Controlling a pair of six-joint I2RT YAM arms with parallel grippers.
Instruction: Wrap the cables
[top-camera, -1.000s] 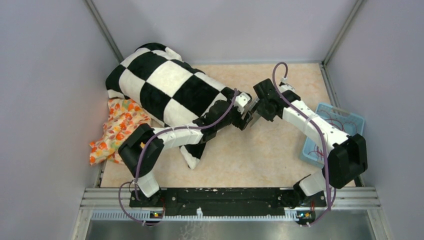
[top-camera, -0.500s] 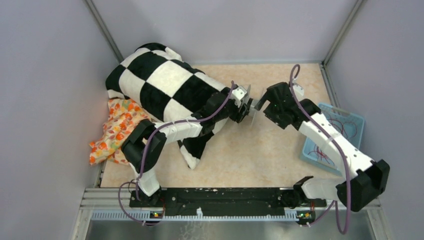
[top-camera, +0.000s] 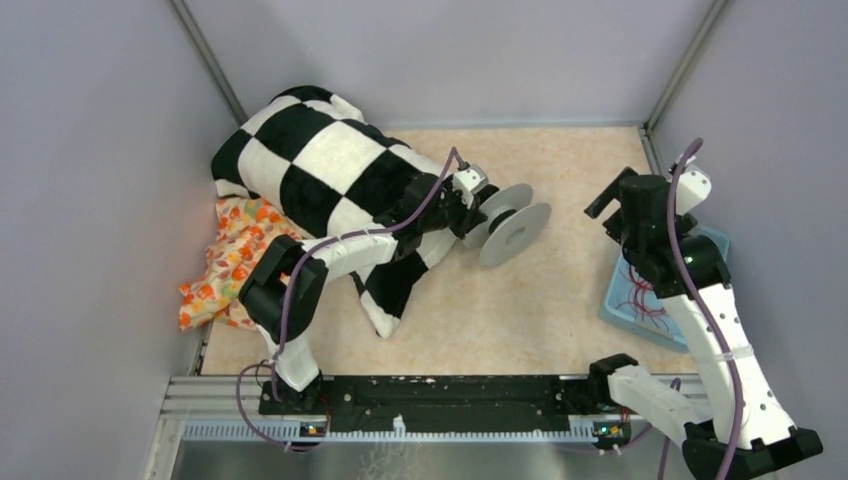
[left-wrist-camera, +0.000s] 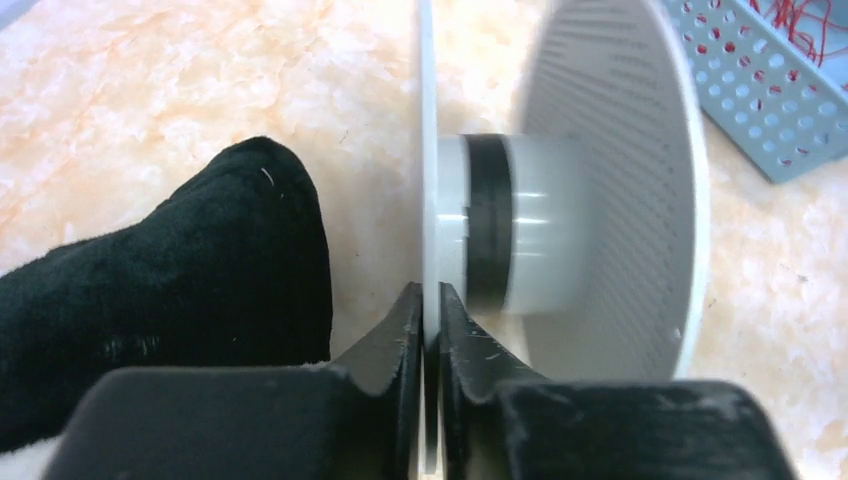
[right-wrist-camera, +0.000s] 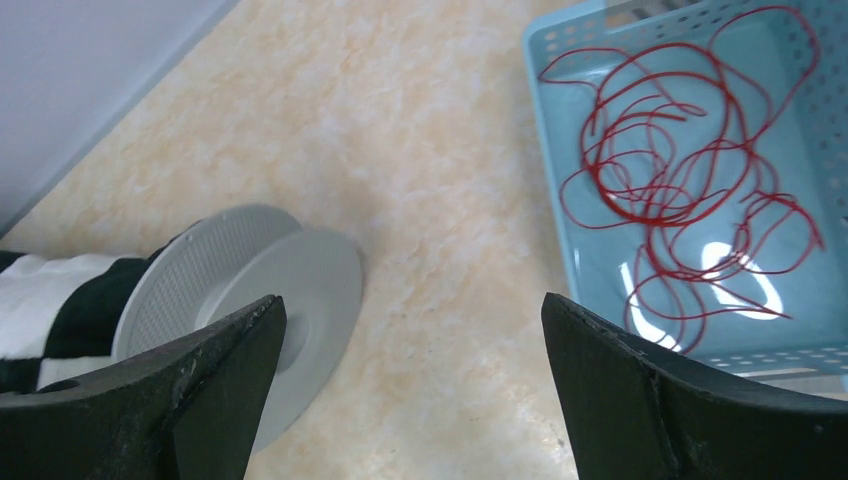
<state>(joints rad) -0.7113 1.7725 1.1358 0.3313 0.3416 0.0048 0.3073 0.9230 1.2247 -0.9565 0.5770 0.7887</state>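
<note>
Red cables (right-wrist-camera: 640, 210) lie in the blue basket (right-wrist-camera: 553, 150); right tool (right-wrist-camera: 410, 300) gapes wide, left tool (left-wrist-camera: 428, 295) pinches the spool (left-wrist-camera: 610, 200).

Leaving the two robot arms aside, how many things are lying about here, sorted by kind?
Cloths: 2 (checkered blanket, orange floral cloth)
Spools: 1 (grey spool)
Baskets: 1 (blue basket)
Cable tangles: 1 (red cables, lying in the basket)
Total: 5
</note>
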